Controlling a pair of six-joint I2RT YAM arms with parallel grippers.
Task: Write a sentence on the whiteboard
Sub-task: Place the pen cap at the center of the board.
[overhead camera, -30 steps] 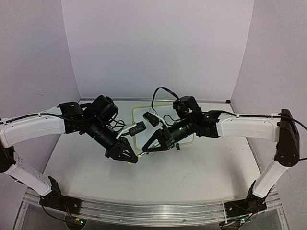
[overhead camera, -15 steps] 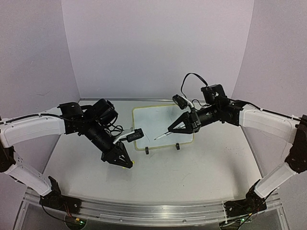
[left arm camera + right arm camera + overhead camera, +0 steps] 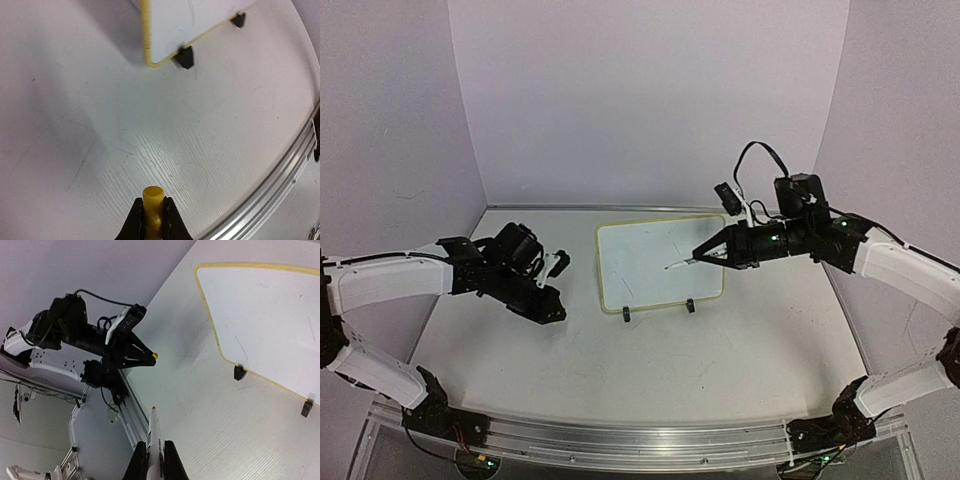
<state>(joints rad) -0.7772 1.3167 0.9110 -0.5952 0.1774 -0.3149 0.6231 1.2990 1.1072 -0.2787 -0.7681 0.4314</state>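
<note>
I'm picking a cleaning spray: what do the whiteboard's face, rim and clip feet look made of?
Whiteboard face: smooth, even white, likely melamine or a coated sheet. Rim: thin yellow edging, probably plastic. Clip feet: matte black, apparently moulded plastic.

whiteboard on table | left fingers leftward | marker over whiteboard

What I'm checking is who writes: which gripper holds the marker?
The right gripper, shut on the white marker; the left gripper pinches only a yellow cap.
</note>
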